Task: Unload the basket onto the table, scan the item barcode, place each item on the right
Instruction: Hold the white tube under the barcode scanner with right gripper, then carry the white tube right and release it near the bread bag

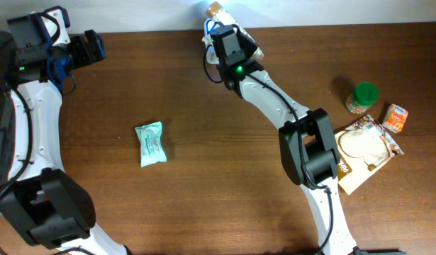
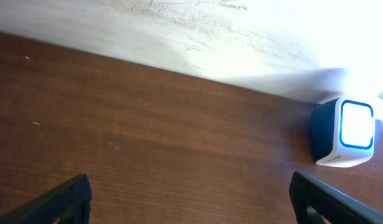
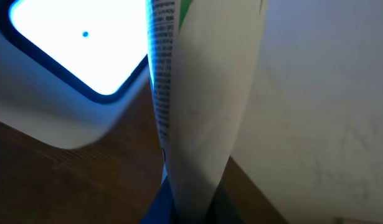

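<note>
On brown wood table (image 1: 225,156) by white wall (image 2: 179,31): right claw (image 1: 218,23) grips packet (image 3: 203,93) at scanner (image 2: 344,132); left claw (image 2: 191,202) wide.

- Right gripper (image 1: 219,25): at the table's (image 1: 203,205) far edge; item (image 3: 203,93) between its jaws, scanner (image 2: 344,132) just beside the item.
- Left gripper (image 2: 190,186): scanner ahead, to its right.
- Packet (image 1: 151,143): on the table, between the grippers and well short of both.
- Jar (image 1: 361,98), carton (image 1: 395,117), flat packs (image 1: 366,145): clustered well right of the right gripper.

A big brown wooden table (image 1: 203,205) fills most of the overhead view. A white wall (image 2: 197,31) runs along the top, behind the table's far edge.
</note>
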Controlling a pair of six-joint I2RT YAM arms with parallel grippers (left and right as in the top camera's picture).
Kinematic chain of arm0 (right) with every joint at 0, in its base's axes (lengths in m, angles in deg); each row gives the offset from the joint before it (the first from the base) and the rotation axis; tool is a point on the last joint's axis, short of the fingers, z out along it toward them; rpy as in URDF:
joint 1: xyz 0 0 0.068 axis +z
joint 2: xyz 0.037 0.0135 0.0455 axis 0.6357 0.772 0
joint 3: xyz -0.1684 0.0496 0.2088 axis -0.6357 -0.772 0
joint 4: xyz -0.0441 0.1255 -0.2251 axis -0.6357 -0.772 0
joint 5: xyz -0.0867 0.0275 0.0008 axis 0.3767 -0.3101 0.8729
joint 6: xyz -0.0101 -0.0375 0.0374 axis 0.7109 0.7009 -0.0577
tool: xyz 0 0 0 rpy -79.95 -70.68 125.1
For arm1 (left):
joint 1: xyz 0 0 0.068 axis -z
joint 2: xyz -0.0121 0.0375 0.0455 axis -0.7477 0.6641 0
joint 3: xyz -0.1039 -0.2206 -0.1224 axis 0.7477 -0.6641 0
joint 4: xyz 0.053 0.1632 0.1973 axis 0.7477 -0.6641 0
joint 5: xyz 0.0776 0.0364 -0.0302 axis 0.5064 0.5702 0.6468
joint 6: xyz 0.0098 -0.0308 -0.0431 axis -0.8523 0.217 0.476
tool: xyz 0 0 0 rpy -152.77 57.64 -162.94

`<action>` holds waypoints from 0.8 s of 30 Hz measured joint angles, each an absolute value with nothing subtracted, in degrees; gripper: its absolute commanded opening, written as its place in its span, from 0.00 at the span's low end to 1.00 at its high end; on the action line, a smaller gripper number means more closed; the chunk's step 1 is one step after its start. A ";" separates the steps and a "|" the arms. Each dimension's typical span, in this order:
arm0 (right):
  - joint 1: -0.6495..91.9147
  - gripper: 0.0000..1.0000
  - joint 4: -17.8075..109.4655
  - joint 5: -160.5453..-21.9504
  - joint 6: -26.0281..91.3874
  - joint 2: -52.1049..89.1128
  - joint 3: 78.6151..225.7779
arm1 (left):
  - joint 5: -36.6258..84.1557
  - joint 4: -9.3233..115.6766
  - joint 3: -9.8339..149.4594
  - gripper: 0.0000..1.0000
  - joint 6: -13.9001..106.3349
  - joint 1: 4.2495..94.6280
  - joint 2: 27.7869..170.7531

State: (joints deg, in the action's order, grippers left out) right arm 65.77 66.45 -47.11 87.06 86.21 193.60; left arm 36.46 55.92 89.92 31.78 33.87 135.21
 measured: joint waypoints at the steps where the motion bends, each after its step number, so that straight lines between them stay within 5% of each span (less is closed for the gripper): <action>1: 66.23 0.04 65.77 -47.11 85.75 86.01 193.60 | 36.46 55.92 89.92 0.99 31.78 33.87 135.21; 11: 69.66 0.04 41.16 -61.01 63.87 66.25 193.30 | 36.49 55.92 89.92 0.99 31.80 33.87 135.21; 16: 66.06 0.04 15.50 -67.13 48.31 51.19 194.85 | 36.49 55.92 89.92 0.99 31.78 33.87 135.21; 24: 55.94 0.04 -0.28 -71.48 35.46 55.15 189.98 | 36.46 55.92 89.92 0.99 31.78 33.87 135.21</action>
State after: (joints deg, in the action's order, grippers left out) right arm 55.94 -0.28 -71.48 35.46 55.15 189.98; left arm 36.46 55.92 89.92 31.78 33.87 135.21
